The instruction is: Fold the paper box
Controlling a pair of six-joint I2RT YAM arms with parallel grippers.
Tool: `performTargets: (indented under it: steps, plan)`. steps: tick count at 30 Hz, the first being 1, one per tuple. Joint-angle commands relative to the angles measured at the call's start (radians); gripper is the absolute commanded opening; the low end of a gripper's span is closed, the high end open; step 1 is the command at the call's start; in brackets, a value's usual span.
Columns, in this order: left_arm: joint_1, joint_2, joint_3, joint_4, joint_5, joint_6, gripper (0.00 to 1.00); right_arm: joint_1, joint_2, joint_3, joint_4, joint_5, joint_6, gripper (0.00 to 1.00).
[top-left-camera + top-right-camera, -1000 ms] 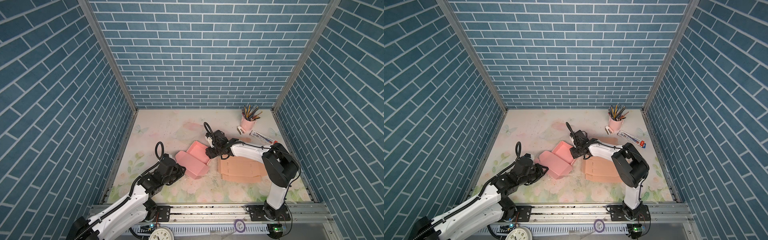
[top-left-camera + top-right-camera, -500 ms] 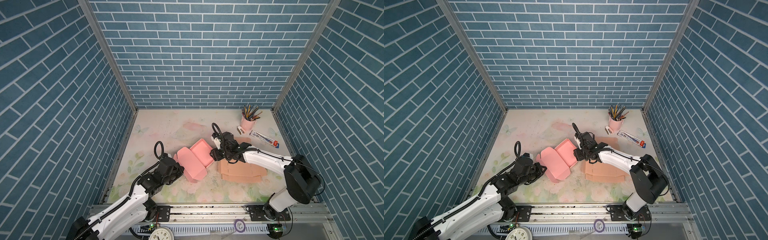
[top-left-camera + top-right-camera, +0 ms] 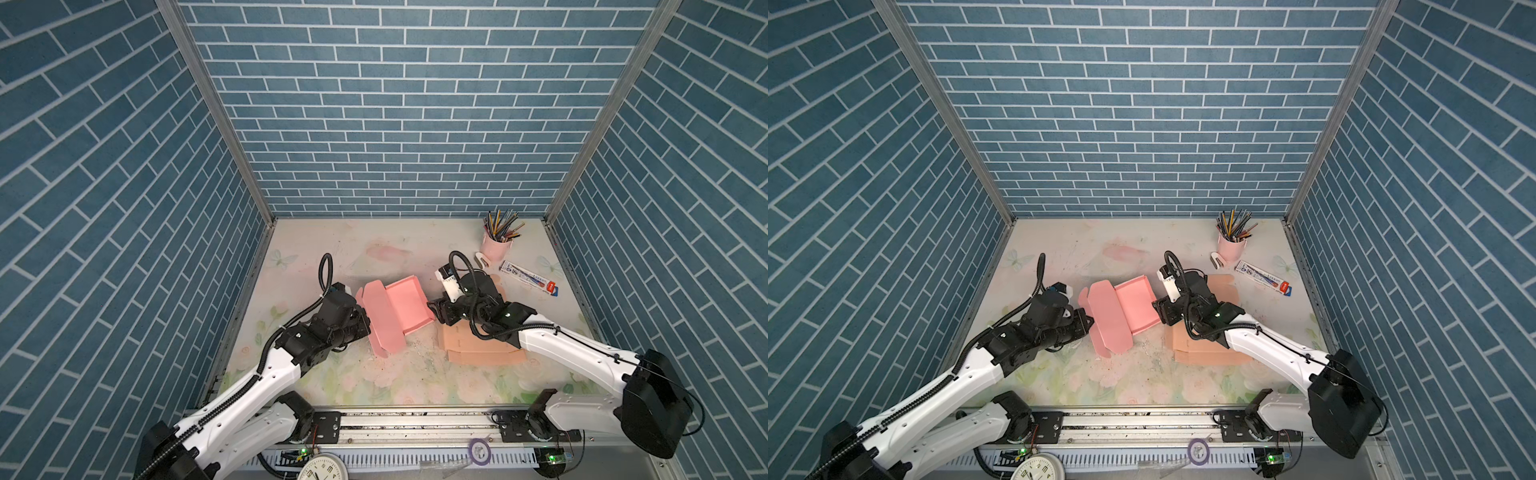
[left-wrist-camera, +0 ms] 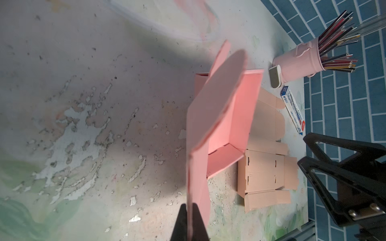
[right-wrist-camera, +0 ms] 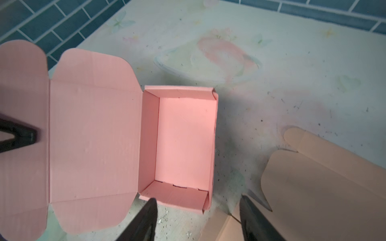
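We see pink paper box (image 3: 405,305) near middle of surface (image 3: 374,374), tray upright and open, lid hinged open toward left edge. Left gripper (image 4: 189,221) pinched tight on lid's front flap. Right gripper (image 5: 198,205) parted, gripping nothing, just beside tray's right wall, partly over flat tan box blank (image 3: 478,355).

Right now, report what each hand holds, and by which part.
Left hand pinches the pink box by its lid's outer flap. Right hand is open, holding nothing.
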Motion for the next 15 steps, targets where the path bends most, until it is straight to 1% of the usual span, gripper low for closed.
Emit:
performTargets:
  steps: [1, 4, 7, 10, 12, 15]
  plan:
    - [0.024, 0.036, 0.103, -0.125, 0.028, 0.194, 0.01, 0.005, -0.054, 0.007, 0.118, -0.078, -0.087, 0.68]
    - [0.024, 0.079, 0.181, -0.209, 0.073, 0.294, 0.0, 0.005, -0.067, 0.007, 0.23, -0.204, -0.132, 0.73]
    - [0.024, 0.105, 0.242, -0.279, 0.105, 0.365, 0.0, 0.0, -0.036, 0.018, 0.31, -0.32, -0.2, 0.77]
    - [0.024, 0.123, 0.292, -0.348, 0.128, 0.437, 0.0, -0.025, 0.028, 0.06, 0.321, -0.425, -0.26, 0.78]
    - [0.024, 0.132, 0.322, -0.388, 0.142, 0.476, 0.0, -0.062, 0.072, 0.101, 0.312, -0.532, -0.287, 0.78]
    - [0.024, 0.148, 0.359, -0.445, 0.166, 0.531, 0.0, -0.095, 0.124, 0.143, 0.31, -0.619, -0.337, 0.78]
